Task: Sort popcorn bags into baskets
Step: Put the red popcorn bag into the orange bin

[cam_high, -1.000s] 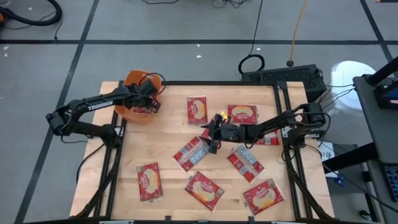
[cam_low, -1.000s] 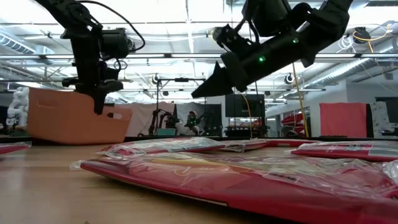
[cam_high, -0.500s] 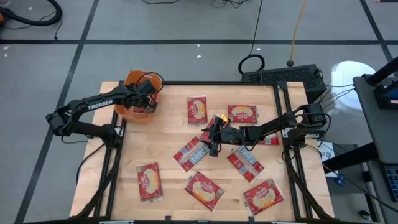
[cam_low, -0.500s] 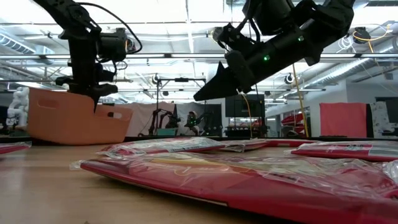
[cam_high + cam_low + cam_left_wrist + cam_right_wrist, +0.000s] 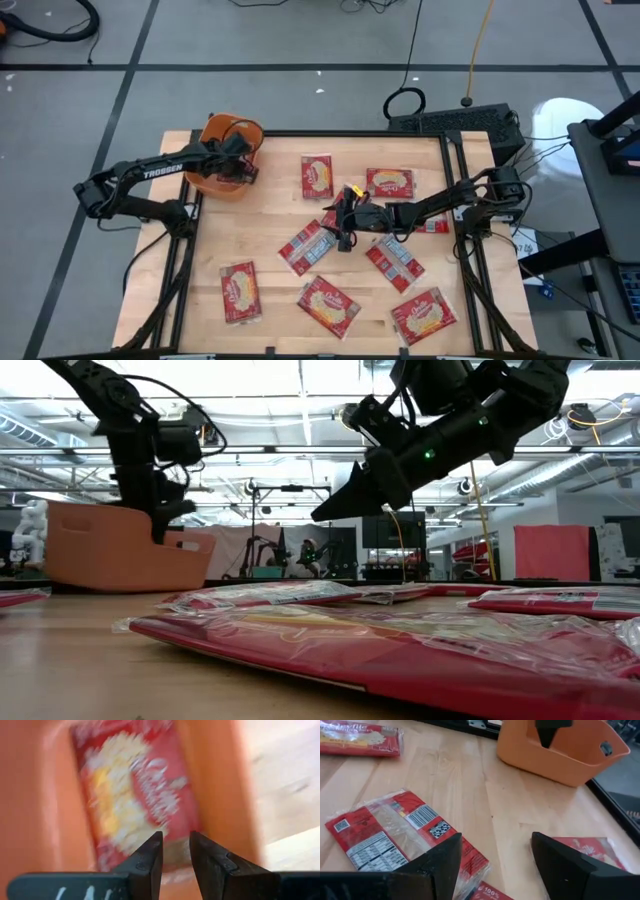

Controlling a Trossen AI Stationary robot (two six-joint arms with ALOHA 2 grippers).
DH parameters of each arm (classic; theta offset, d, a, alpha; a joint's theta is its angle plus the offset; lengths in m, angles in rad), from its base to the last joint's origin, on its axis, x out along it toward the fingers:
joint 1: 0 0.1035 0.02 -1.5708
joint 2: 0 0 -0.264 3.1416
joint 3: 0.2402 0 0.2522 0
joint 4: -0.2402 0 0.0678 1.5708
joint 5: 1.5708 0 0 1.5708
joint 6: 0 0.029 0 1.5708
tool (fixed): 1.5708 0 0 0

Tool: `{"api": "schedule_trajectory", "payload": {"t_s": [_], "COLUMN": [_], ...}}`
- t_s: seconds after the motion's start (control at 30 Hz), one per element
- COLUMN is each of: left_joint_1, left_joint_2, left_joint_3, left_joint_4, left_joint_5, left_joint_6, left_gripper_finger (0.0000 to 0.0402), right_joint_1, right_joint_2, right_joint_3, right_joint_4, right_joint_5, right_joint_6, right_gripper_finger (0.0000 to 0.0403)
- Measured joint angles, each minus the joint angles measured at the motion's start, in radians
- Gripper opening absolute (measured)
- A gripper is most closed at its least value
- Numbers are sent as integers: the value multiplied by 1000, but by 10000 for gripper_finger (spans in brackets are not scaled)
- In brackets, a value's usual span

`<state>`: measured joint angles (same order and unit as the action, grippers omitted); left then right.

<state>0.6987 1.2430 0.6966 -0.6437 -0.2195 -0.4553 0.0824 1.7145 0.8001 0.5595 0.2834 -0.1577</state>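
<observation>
Left gripper (image 5: 175, 851) hanging over the orange basket (image 5: 212, 131), fingers slightly parted and gripping nothing, a popcorn bag (image 5: 132, 790) lying in the basket just beneath, right gripper (image 5: 343, 232) hovering partly open above a face-down bag (image 5: 402, 832) mid-table

The table (image 5: 270, 215) is pale, matt wood with visible grain. The bags (image 5: 405, 837) are glossy, crinkled plastic film. The basket (image 5: 560, 750) is smooth orange plastic.
</observation>
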Motion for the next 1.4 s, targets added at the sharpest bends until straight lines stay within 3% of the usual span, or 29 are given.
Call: {"api": "schedule_trajectory", "payload": {"t_s": [0.3,0.57,0.73,0.93,1.13,1.4], "left_joint_1": [1,48,108,150,179,223], "left_joint_2": [0,3,55,175,251,263], "left_joint_3": [68,185,184,184,183,183], "left_joint_4": [183,15,-67,-55,-52,-16], "left_joint_5": [105,-23,-24,-23,-29,-44], "left_joint_6": [56,103,92,126,122,94], "left_gripper_finger": [101,102,102,105,155,231], "right_joint_1": [-10,-9,-9,-9,-9,-39], "right_joint_2": [0,0,0,1,1,1], "right_joint_3": [0,-46,-101,-143,-145,-145], "right_joint_4": [-11,-1,44,139,141,173], "right_joint_5": [0,-1,0,-1,-1,0], "right_joint_6": [-14,49,117,140,65,1], "right_gripper_finger": [233,233,233,233,233,233]}}
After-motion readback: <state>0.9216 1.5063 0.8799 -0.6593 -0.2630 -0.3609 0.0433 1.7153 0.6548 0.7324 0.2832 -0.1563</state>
